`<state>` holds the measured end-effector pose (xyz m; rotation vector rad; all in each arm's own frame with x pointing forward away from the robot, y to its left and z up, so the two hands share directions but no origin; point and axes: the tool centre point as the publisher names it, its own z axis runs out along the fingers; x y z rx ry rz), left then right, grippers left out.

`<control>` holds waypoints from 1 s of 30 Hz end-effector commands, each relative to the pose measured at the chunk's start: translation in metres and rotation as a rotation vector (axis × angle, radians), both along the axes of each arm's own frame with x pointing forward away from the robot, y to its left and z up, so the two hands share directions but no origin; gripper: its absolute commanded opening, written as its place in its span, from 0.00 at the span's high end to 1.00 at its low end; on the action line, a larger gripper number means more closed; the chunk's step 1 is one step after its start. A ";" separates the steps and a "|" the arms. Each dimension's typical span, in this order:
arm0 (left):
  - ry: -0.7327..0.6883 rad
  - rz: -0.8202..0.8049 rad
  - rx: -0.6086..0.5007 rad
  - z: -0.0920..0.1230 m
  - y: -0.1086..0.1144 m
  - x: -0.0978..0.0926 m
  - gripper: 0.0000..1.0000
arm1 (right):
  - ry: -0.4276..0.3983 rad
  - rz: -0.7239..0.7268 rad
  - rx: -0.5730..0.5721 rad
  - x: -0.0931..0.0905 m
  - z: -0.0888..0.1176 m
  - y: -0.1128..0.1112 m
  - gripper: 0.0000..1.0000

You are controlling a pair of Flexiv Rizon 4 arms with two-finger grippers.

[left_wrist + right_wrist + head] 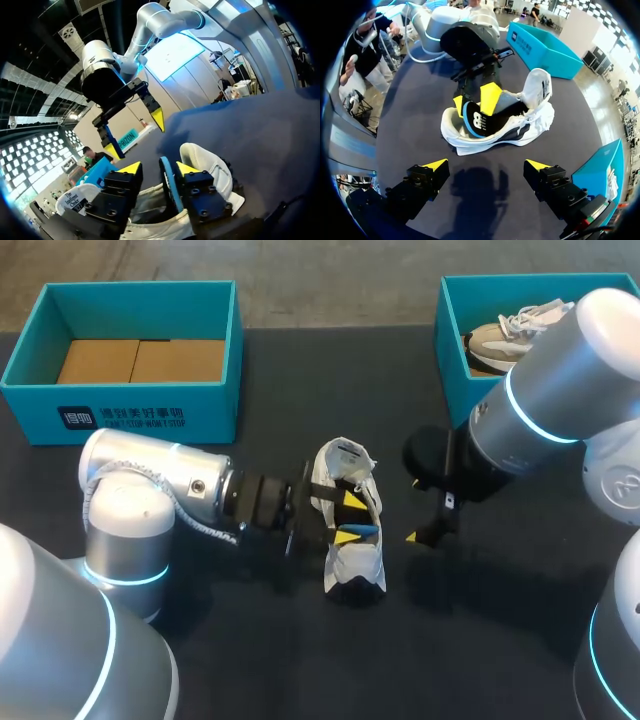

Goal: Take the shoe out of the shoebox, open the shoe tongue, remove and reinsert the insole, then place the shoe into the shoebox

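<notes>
The left arm lies low across the desk from the left edge, its gripper (347, 519) dipped into the white shoe (355, 565) at the desk's middle. Its fingers are spread, and the thin black, blue-rimmed insole (475, 122) stands on edge against 1 finger. The right gripper (487, 165) hangs open just beside the shoe. A teal cardboard shoebox (130, 415) sits at the back left corner.

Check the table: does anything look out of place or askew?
The insole stands on edge, partly out of the white shoe, at the left gripper, and the tongue is folded open. That suits the task midway; nothing else looks odd.
</notes>
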<state>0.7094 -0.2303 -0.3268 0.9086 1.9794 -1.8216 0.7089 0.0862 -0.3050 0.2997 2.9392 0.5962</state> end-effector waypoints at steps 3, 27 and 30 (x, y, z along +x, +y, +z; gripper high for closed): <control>0.019 -0.017 0.009 -0.006 0.000 -0.002 1.00 | -0.001 -0.005 0.003 -0.001 -0.002 -0.002 0.00; 0.007 0.012 0.015 -0.007 0.005 0.007 0.00 | 0.009 0.002 0.006 0.000 -0.005 0.003 0.00; -0.003 0.017 -0.001 0.002 0.006 0.007 0.00 | 0.008 0.000 0.009 0.000 -0.004 0.004 0.00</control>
